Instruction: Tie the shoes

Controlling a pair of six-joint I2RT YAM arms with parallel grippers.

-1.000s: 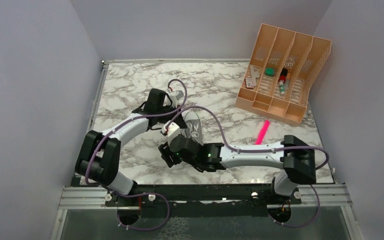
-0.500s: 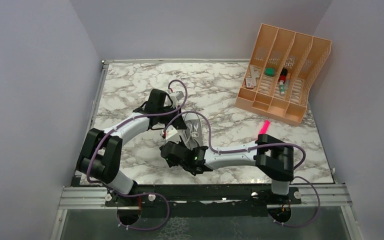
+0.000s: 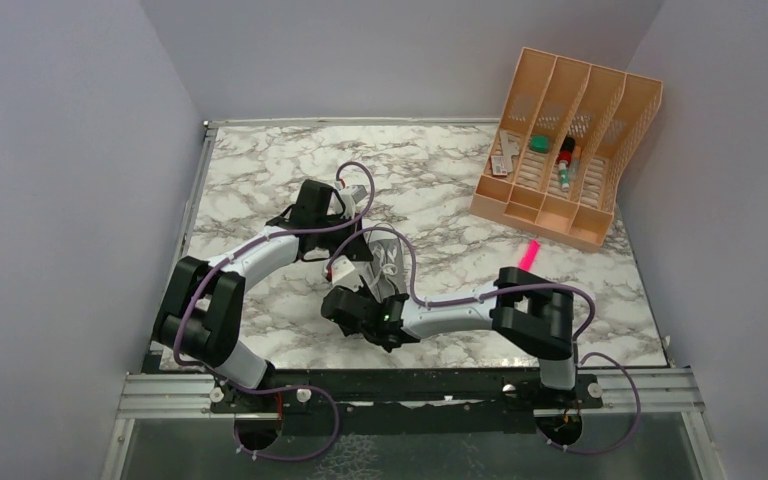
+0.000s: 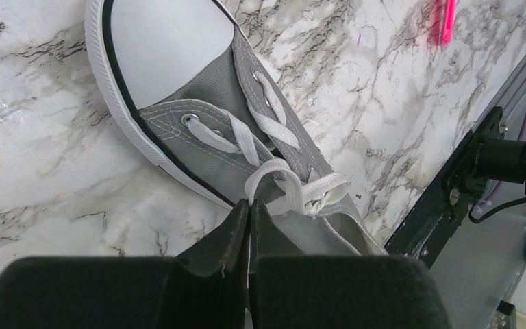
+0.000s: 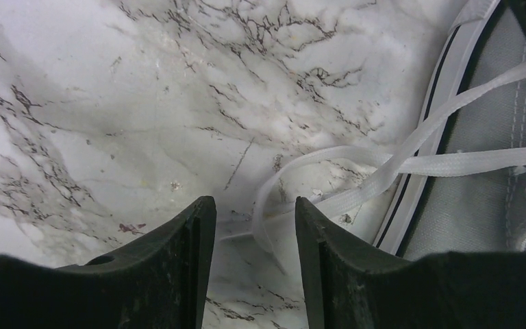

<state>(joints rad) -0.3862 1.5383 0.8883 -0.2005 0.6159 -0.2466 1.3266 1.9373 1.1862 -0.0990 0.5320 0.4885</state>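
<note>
Low over the table [image 5: 96, 103], my right gripper [image 5: 255, 203] hangs with its jaws apart. A slack curl of lace [image 5: 452, 164] lies on the marble between them, not yet gripped. Just beyond those jaws and to their right is the shoe [image 5: 466, 205], flat on its sole.

My left gripper [image 4: 248, 205] is pressed shut right at the shoe's collar. A lace runs down to its tips and is pinched there. Ahead of that gripper the lace crosses through the eyelets toward the white toe cap [image 4: 164, 48]. Loose turns sit at the top eyelets, and no bow or snug knot shows.

By my reading the tying is at an early stage, with one end yet to be held and both yet to be crossed, looped and pulled tight. Farther off lies a pink stick [image 4: 444, 20].
</note>
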